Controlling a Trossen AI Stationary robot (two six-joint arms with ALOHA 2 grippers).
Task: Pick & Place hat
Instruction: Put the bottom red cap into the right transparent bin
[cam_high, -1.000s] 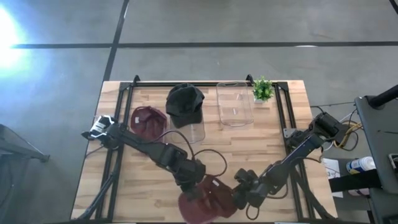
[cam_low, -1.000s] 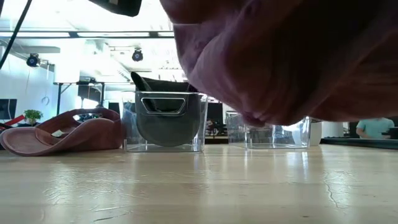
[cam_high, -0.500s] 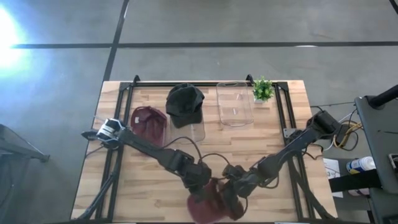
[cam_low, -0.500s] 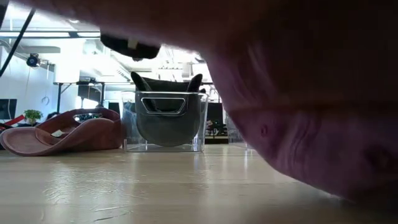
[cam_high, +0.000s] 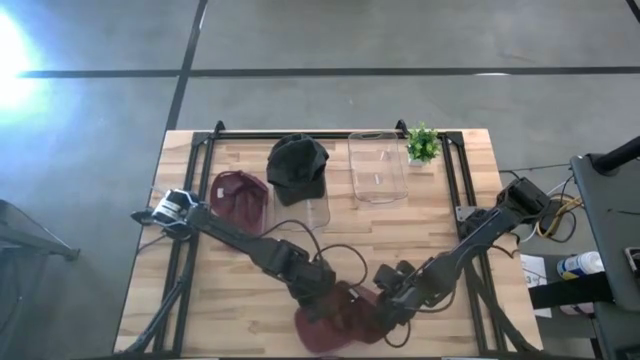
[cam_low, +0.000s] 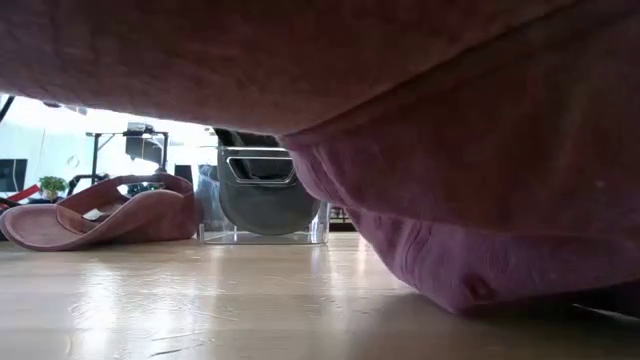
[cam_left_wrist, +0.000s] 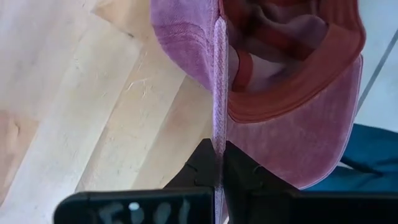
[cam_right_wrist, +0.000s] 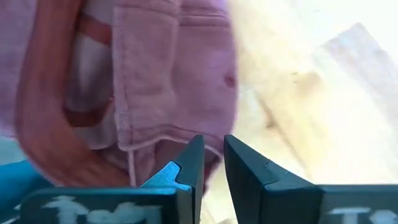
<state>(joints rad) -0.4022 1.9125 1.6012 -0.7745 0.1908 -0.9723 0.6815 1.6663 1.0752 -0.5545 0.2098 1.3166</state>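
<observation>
At the front edge of the wooden table (cam_high: 230, 300), a maroon hat (cam_high: 335, 322) sits between the two grippers, opening upward, well apart from the clear bins at the back. The left gripper (cam_high: 322, 297) is at the hat's left side; in its wrist view its jaws are together on a thin fold of the hat's fabric (cam_left_wrist: 219, 93), which runs straight up from between the fingertips. The right gripper (cam_high: 388, 303) is at the hat's right side. In its wrist view the two fingers (cam_right_wrist: 249, 171) stand with a narrow gap between them, just below the hat's cloth, and whether any cloth is caught there cannot be told.

In the low view the hat fills the top and right of the frame, its lowest bulge (cam_low: 470, 270) down at the tabletop.

Behind the hat, toward the back of the table, a black hat (cam_high: 297, 165) rests on the left clear bin (cam_high: 316, 208). A second clear bin (cam_high: 377, 168) stands to its right, with a small green plant (cam_high: 422, 145) beside that. Another maroon hat (cam_high: 238, 194) lies on the table to the left of the black hat's bin.
</observation>
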